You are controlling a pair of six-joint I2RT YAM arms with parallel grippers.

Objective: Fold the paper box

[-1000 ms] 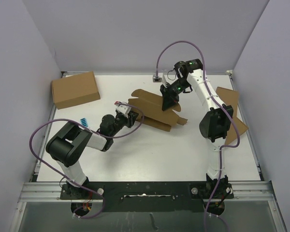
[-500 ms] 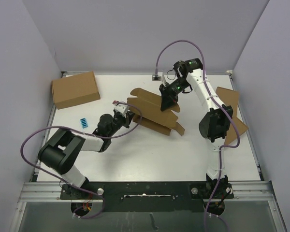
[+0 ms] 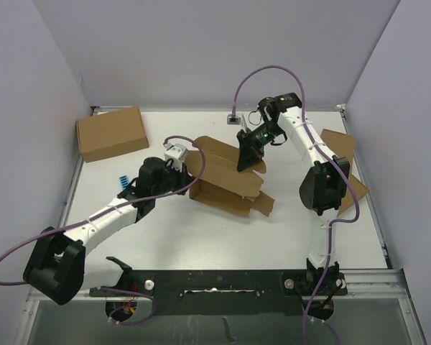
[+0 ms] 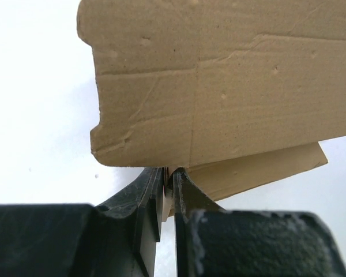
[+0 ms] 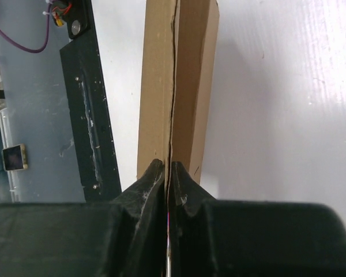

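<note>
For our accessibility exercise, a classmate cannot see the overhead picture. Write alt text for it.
Two robot arms pinch a half-folded paper box: the left gripper holds its left end, the right gripper its far side. A closed carton lies at the far left.

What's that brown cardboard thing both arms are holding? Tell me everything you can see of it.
The paper box is plain brown cardboard, creased and half-folded, with loose flaps sticking out at its ends. It sits near the middle of the table. The left gripper pinches the edge of its left panel; the right gripper is shut on a doubled edge at its far side.
</note>
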